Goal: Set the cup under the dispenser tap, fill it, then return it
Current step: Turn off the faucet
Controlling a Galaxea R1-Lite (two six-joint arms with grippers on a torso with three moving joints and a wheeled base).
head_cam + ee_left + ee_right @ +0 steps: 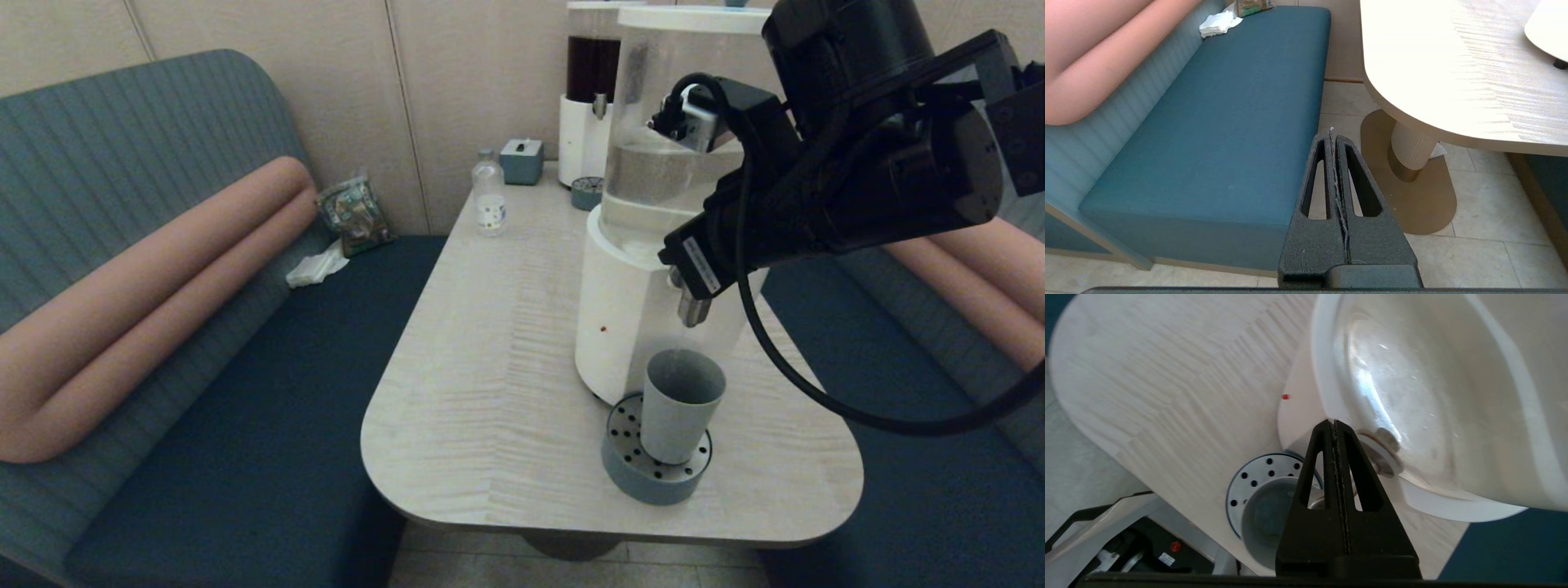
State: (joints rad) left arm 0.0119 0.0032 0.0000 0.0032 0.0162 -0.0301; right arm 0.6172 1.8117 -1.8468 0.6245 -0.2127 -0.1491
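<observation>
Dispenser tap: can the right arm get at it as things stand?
Probably yes. The right gripper, fingers shut, hangs right beside the dispenser tap, with nothing between them. The cup stands on the drip tray below, clear of the approach.

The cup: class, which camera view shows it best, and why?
The head view: the cup shows whole, upright on the drip tray below the dispenser tap. The right wrist view shows only part of it behind the shut right claw. The left wrist view shows none.
</observation>
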